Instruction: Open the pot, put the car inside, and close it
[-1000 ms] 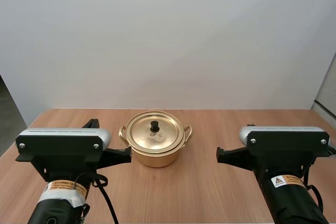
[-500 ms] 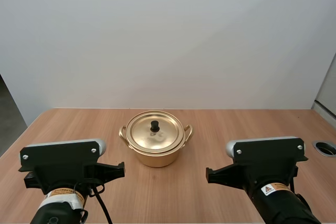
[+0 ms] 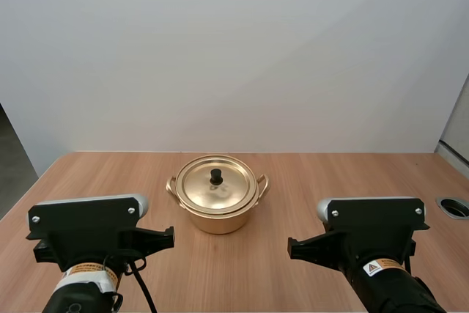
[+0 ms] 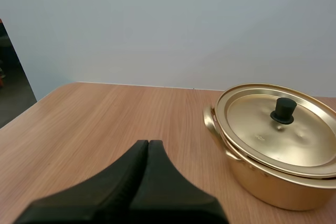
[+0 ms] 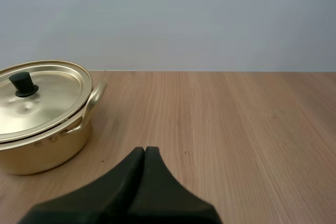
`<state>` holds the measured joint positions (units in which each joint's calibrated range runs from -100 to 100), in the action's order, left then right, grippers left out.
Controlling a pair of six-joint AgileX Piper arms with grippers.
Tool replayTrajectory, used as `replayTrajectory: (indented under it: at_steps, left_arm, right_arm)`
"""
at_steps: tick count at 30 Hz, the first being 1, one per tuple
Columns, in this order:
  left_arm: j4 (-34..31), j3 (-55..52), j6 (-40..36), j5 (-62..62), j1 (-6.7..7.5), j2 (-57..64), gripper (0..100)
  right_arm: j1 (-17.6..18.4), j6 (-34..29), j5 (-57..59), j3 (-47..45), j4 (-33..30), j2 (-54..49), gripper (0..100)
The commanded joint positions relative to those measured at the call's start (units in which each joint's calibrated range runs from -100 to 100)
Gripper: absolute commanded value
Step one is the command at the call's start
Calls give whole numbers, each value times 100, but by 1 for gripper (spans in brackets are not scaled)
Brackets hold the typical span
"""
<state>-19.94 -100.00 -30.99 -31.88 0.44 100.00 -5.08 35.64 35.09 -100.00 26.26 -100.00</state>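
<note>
Right, the round gold metal pot [image 3: 218,214] sits on the light brown wooden table [image 3: 315,170], just below the middle of the high view's frame. Its flat gold lid [image 3: 229,190] is on, seated level on the rim. The small black knob [image 3: 216,176] stands upright at the lid's centre. 2 little loop handles stick out from the rim, 1 on each side.

Down in the lower left of that frame is my left arm [image 3: 88,225], and in the lower right is my right arm [image 3: 374,218]. The pot lies between the 2 and farther from the camera, well apart from both.

Over to the left wrist view: my left gripper [image 4: 148,143] has its 2 black fingers pressed together as 1 dark wedge, with nothing between them. It hangs over bare wood. The pot is ahead and off to the side, lid and knob in plain sight, with no contact.

Now the right wrist view, and it's the same story. My right gripper [image 5: 145,149] is closed up tight on nothing, tips together over open table. The pot is forward of it on the other side, 1 handle turned toward the fingers, and a clear strip of wood lies between them.
</note>
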Motion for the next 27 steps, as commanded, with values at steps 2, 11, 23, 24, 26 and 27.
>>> replayTrajectory:
  at_steps: [2, 11, 23, 24, 26, 27]
  left_arm:
    - [7, 0, 15, 13, 1, 0, 0]
    - [7, 0, 13, 30, 1, 0, 0]
    - [7, 0, 13, 43, 1, 0, 0]
    - [7, 0, 13, 43, 1, 0, 0]
    - [7, 0, 13, 43, 1, 0, 0]
    - [7, 0, 13, 43, 1, 0, 0]
  right_arm:
    - [2, -3, -6, 0, 3, 0, 0]
    - [2, -3, -6, 0, 4, 0, 0]
    - [2, -3, -6, 0, 4, 0, 0]
    - [2, -3, -6, 0, 4, 0, 0]
    - [2, -3, -6, 0, 4, 0, 0]
    - [2, -3, -6, 0, 4, 0, 0]
